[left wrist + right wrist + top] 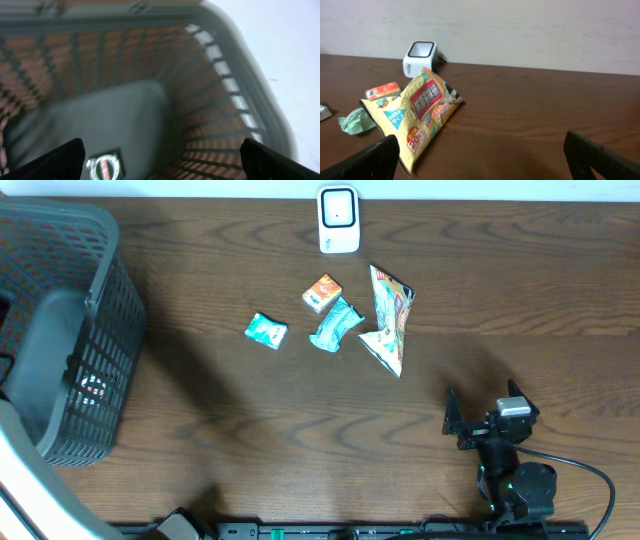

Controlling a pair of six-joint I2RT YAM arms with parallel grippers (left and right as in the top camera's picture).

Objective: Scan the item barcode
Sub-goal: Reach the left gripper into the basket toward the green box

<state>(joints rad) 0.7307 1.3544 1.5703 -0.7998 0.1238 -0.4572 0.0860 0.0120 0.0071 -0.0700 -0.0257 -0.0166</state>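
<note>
— Dark grey plastic mesh takes up the far left: the basket (60,330) stands at the left end of the brown wooden surface (300,440). Anything in it?
— One labelled item (104,166), small, with a round green and red mark, lying on the basket's solid grey bottom. From overhead it shows only as a pale spot through the mesh.
— And the left pincer (165,167)?
— Over the basket's inside, looking down into it. Its dark fingertips (60,160) sit at opposite lower corners of the wrist view, spread wide with nothing between them: released. That view is blurred.
— Further right?
— A loose cluster mid-surface. First comes a teal packet (266,330), set apart from the rest. Next is a small orange box (322,292), with a crumpled pale blue wrapper (336,325) just beside it on the near side.
— The scanner (338,220)?
— White, upright, at the far edge, just behind the box and wrapper.
— Then?
— A yellow snack bag (388,320) standing on its edge, printed side facing the right pincer, close to the wrapper; I can't tell whether they touch.
— The right pincer (455,422)?
— Over the near right of the surface, apart from the bag and pointing toward the far edge. Its jaws are spread wide and empty: released.
</note>
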